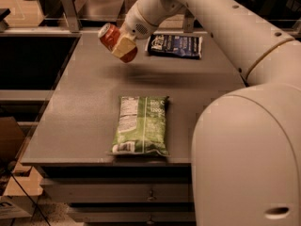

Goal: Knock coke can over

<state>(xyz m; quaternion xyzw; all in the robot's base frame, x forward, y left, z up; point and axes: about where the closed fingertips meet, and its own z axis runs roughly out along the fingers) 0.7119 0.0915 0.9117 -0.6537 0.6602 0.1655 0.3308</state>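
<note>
**Can tilted above the table's far left**

The robot's white body [249, 159] fills the near right of the scene. Its arm [225, 27] runs from there up and across to the far left, and ends above the far part of the table.

The grey table [75, 117] takes up most of the rest of the view, with a drawer front [127, 197] under its near edge. A dark gap lies along its left side, and a rail [28, 30] runs across behind it.

A green bag [141, 125] lies flat on the near middle of the table, its long side running near to far and its near end close to the table's near edge. A blue bag [175, 46] lies flat at the far edge, right of the middle and just right of the arm's wrist. The two bags are well apart.

The gripper [120, 44] hangs over the far left of the table, left of the blue bag. It is opening around the can [108, 33], and one tan finger [124, 46] lies across the can's side.

The red can is clear of the table, with a soft shadow [136, 74] on the surface under it. It is tilted steeply, its silver top pointing up and to the left and its base down and to the right.
</note>
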